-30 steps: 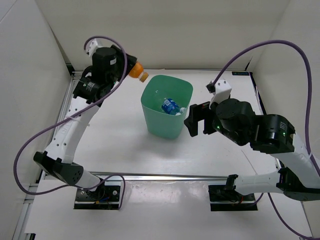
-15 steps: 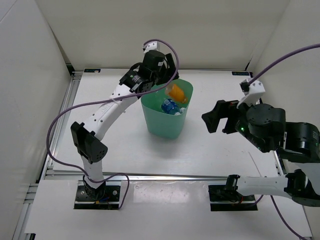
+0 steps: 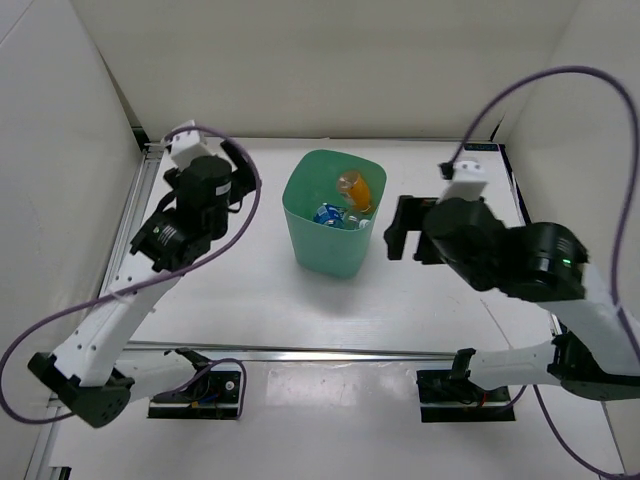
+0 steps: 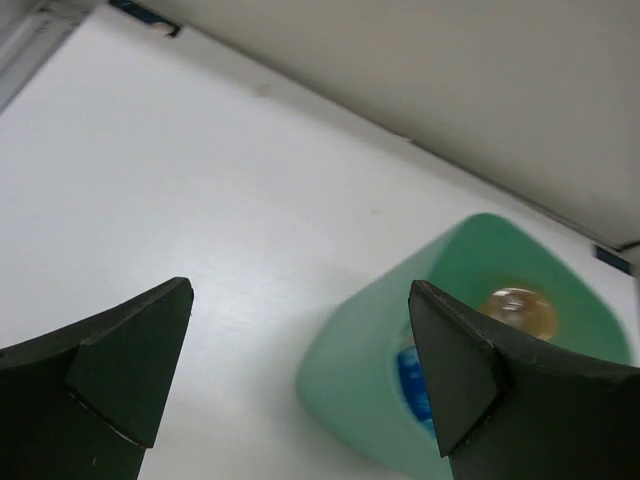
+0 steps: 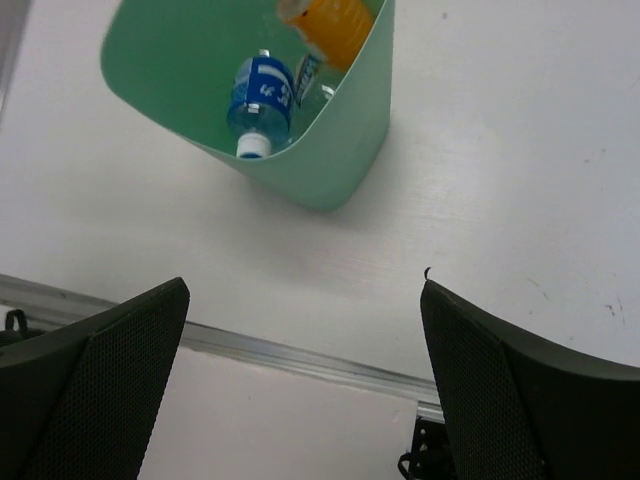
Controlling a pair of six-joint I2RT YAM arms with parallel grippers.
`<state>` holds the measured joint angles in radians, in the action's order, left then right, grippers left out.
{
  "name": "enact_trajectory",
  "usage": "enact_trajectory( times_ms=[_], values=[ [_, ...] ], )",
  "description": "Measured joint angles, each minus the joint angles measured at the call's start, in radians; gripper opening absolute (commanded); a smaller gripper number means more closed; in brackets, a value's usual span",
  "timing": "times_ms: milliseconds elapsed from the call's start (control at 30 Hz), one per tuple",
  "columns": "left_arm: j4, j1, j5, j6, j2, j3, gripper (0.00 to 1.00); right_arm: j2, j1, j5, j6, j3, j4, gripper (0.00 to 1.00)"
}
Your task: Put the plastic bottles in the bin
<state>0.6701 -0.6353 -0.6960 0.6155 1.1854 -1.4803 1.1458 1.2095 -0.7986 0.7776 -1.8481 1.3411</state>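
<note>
The mint-green bin (image 3: 322, 252) stands mid-table. Inside it lie a short orange bottle (image 3: 354, 187) and a clear bottle with a blue label (image 3: 328, 214); other bottles beneath them are hard to make out. My left gripper (image 3: 240, 178) hangs open and empty to the left of the bin. In the left wrist view the bin is at the lower right, partly behind the right finger, with the orange bottle (image 4: 518, 310) inside. My right gripper (image 3: 402, 238) is open and empty, right of the bin. Its wrist view shows the gripper (image 5: 305, 290), bin (image 5: 350, 150), orange bottle (image 5: 335, 25) and blue-labelled bottle (image 5: 262, 95).
White walls enclose the table at the back and both sides. A metal rail (image 3: 330, 352) runs along the near edge, seen again in the right wrist view as the rail (image 5: 300, 355). Purple cables loop above both arms.
My left gripper carried the orange bottle over the bin, opened and dropped it in, then swung back to the left. The right arm shifted slightly beside the bin, staying open.
</note>
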Motion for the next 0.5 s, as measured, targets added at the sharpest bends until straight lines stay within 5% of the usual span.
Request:
enact_trajectory(
  times_ms=[133,500],
  values=[
    [0.027,0.043,-0.043,0.0,-0.106,0.156,1.0,0.109,-0.112,0.135,0.008,0.029,-0.005,1.0],
    [0.146,0.131,-0.09,-0.041,-0.212,0.238,1.0,0.297,-0.783,0.589,-0.152,0.013,-0.001,1.0]
  ],
)
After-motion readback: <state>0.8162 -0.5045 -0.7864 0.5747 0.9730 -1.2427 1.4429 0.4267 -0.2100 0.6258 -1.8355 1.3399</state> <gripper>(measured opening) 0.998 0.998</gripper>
